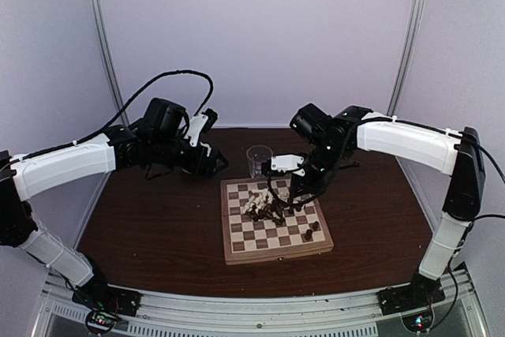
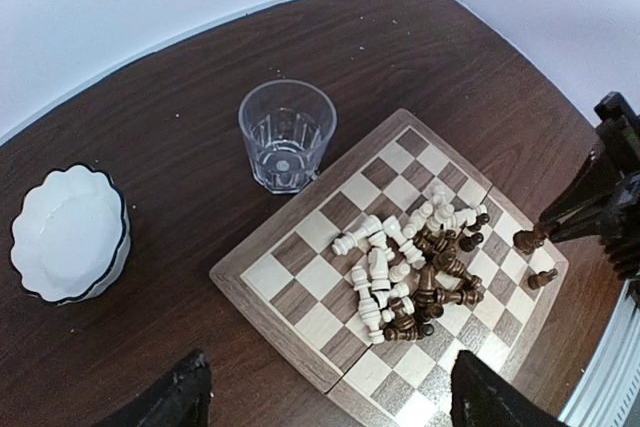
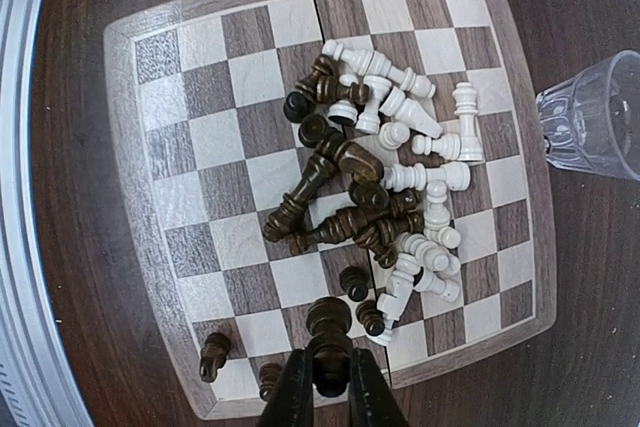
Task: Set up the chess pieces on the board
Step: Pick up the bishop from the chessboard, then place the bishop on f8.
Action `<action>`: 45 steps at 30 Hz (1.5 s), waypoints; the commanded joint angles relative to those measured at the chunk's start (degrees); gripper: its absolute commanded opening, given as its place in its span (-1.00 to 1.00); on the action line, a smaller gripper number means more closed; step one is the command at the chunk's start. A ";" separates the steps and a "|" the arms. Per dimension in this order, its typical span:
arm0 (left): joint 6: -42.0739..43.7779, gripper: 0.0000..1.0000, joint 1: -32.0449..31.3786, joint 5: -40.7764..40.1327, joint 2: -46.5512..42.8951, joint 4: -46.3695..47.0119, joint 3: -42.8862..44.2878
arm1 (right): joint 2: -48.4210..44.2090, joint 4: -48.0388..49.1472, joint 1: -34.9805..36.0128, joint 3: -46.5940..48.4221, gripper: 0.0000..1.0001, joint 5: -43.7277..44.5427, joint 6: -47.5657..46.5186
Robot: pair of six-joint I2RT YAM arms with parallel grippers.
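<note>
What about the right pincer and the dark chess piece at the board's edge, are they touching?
Touching. In the right wrist view, the right pincer clamps the dark chess piece between its two fingers, with no gap on either side.

Soft, even light throughout; faint shadows; overhead view slightly blurry.

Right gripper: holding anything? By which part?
Yes: right gripper is shut on a dark chess piece, pinched across its body; one rounded end sticks out past the fingertips.
</note>
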 commanded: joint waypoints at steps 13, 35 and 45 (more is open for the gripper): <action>0.87 0.65 0.28 -2.30 -1.03 0.23 1.85 | -5.48 -1.83 8.14 -4.12 -0.91 1.16 -0.44; 0.61 0.65 1.09 -3.08 -4.15 1.38 0.89 | 5.10 -2.14 18.98 2.80 -0.91 3.62 -2.11; 0.38 0.65 1.09 -3.08 -4.96 1.64 0.65 | 8.10 -1.73 20.01 4.88 -0.90 4.69 -1.41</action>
